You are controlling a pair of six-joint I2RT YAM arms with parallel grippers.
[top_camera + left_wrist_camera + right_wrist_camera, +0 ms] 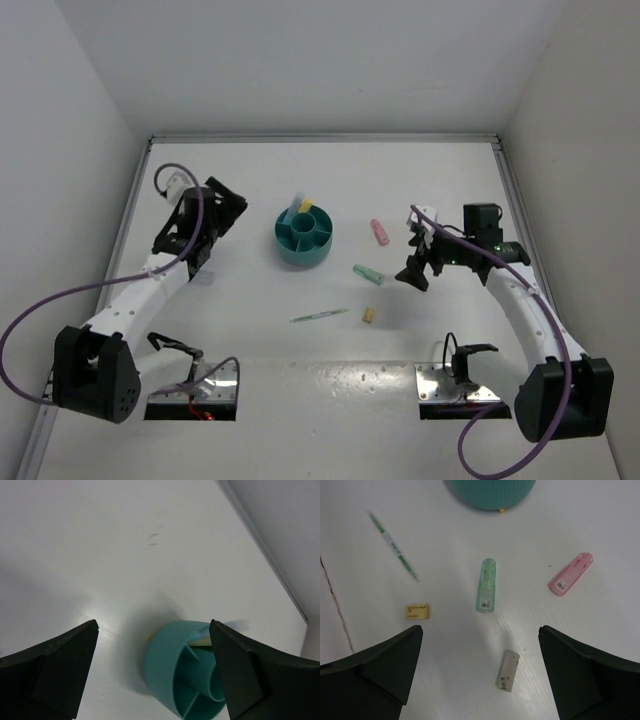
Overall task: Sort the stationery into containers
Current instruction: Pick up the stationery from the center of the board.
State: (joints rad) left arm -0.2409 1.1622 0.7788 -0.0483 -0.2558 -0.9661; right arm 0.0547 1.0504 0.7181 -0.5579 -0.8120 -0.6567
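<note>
Left hand (153,624): spread wide, empty, near teal round plastic organiser (165,670)
Right hand (481,628): spread wide, empty, near mint-green stubby stick (487,585)
White surface (445,540): pink stubby stick (570,573), thin green pen (395,546)

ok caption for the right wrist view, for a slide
Open right gripper hangs over five items: green pen, tan block, mint-green stick, pink stick, beige stick; teal organiser at top edge.

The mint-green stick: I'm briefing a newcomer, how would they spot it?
Find the teal round organiser. Beside it, the mint-green stick lies between the pink stick and the thin green pen. It alone is stubby and green.
</note>
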